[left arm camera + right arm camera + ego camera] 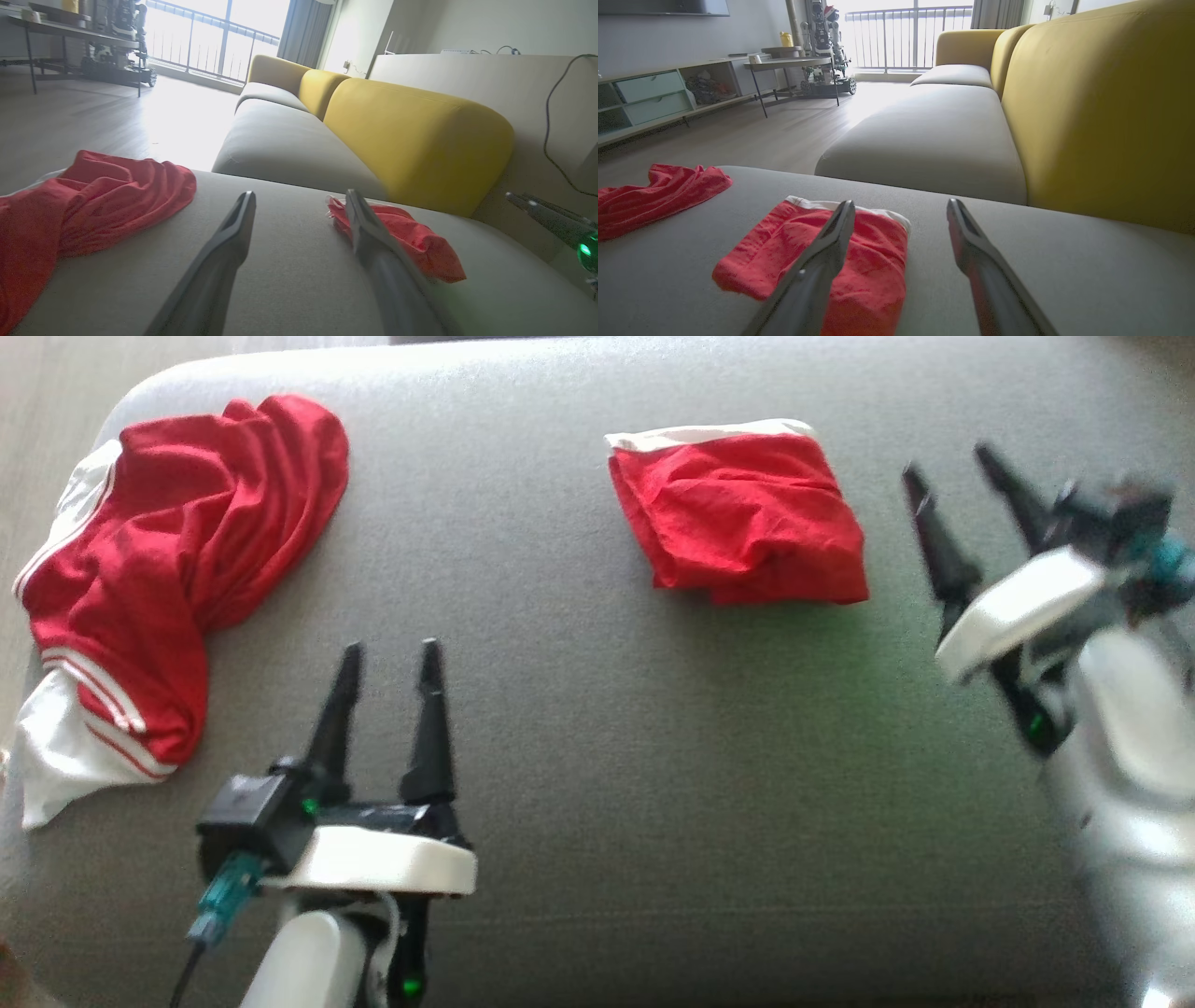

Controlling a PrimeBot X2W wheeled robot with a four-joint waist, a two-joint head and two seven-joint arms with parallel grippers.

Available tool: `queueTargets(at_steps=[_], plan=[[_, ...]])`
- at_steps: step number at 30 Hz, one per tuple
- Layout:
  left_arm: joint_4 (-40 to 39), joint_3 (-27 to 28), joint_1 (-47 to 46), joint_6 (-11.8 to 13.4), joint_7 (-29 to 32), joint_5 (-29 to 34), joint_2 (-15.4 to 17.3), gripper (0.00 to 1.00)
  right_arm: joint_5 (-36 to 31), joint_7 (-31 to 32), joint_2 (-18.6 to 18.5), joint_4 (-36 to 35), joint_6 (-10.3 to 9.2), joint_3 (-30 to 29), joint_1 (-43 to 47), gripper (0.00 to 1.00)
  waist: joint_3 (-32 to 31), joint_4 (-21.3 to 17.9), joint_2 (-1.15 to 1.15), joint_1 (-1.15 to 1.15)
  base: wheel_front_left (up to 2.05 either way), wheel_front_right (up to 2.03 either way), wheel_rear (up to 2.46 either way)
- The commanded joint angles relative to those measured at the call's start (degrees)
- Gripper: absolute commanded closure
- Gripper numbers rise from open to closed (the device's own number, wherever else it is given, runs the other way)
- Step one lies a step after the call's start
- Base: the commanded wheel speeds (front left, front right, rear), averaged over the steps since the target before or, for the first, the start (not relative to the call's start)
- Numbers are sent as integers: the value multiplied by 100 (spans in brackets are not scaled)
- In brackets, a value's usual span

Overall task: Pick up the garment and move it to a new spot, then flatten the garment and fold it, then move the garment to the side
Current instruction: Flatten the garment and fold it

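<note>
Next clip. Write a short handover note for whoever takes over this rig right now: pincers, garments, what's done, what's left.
Pincers: the left pincer is open and empty above the grey cushion. The right pincer is open and empty, to the right of the folded red piece with a gap between them in the head view.
Things: the striped garment lies crumpled at the cushion's left end.
Done: one red piece lies folded.
Left: the striped garment is not yet flattened or folded. Pick it up, relocate, flatten, fold, move aside.
</note>
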Motion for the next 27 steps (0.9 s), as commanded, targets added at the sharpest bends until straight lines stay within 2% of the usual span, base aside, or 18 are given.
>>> queueTargets(at_steps=[1,6,11,17,27], plan=[[-279,294,-6,115,-29,121,40,0,-258,-99,184,-401,-2,-98,281,0,-91,-100,0,0,0,0,0],[-622,486,267,432,-29,272,40,0,-1341,-148,800,-1366,-2,-851,1412,0,-218,-226,0,0,0,0,0],[-646,536,536,501,-29,428,40,0,-2062,-150,1206,-2447,-2,-1368,2356,0,-351,-253,0,0,0,0,0],[-574,607,816,438,-29,860,40,0,-2225,-151,1323,-3255,-2,-1748,3194,0,-511,-200,0,0,0,0,0],[-442,551,991,373,-29,1252,40,0,-2143,-152,1328,-3488,-2,-1817,3629,0,-627,-118,0,0,0,0,0]])
